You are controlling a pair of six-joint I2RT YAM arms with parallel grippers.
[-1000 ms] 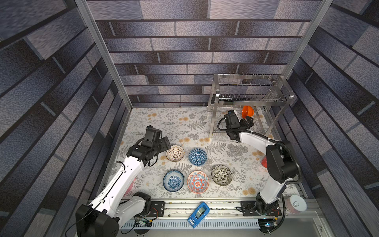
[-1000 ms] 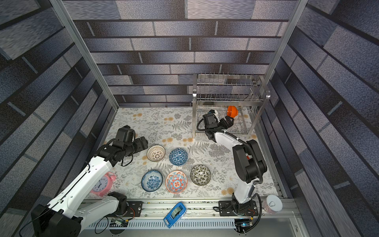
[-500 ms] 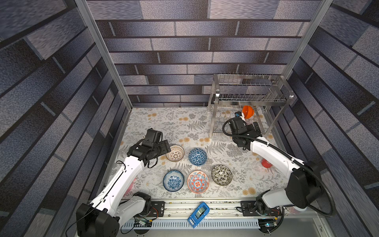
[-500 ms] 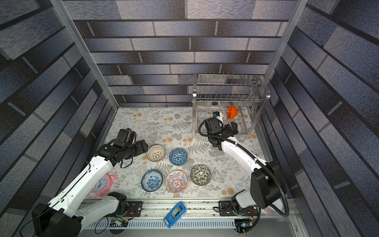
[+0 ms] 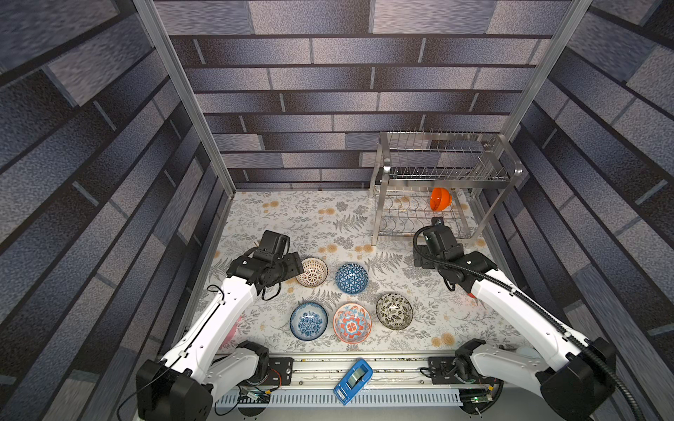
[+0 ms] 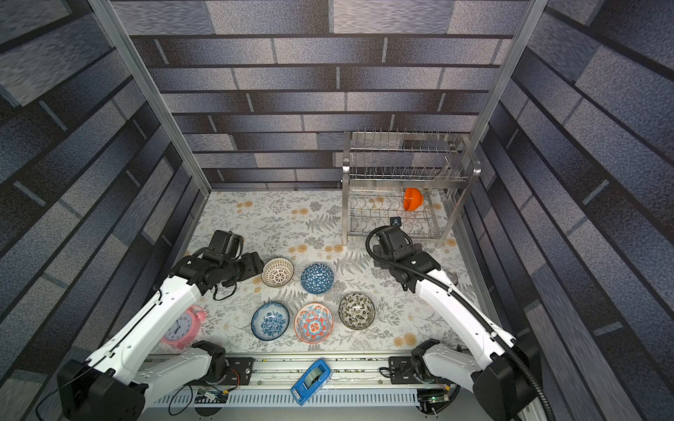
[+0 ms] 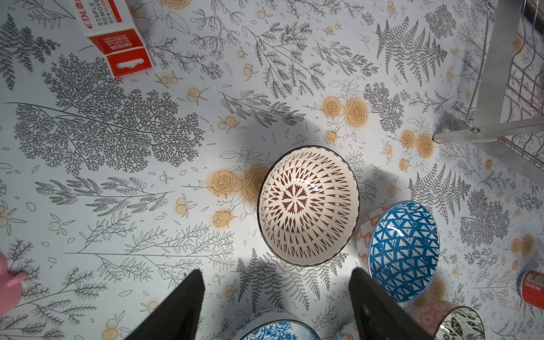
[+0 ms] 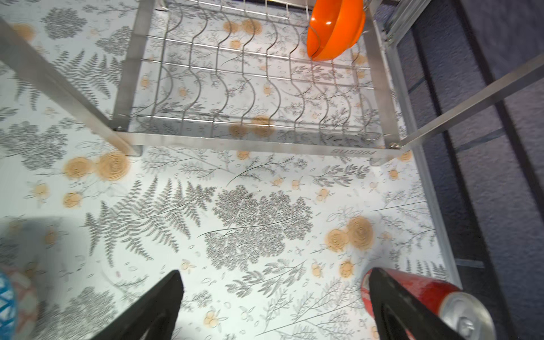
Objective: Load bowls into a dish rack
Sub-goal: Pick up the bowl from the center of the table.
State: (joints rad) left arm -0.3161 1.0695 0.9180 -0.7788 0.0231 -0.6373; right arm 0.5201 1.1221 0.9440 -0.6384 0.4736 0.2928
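Left tool point(image 7: 276, 273) is hovering spread, empty, just beside white lattice bowl point(image 7: 308, 206). Right tool point(image 8: 275, 273) is hanging spread, empty, near dish rack point(image 8: 250, 144) holding orange bowl point(image 8: 335, 29).

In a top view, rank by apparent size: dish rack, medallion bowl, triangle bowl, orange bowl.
1. dish rack
2. medallion bowl and triangle bowl: near alike, medallion nearer the camera, unranked
3. orange bowl, farther off, on edge
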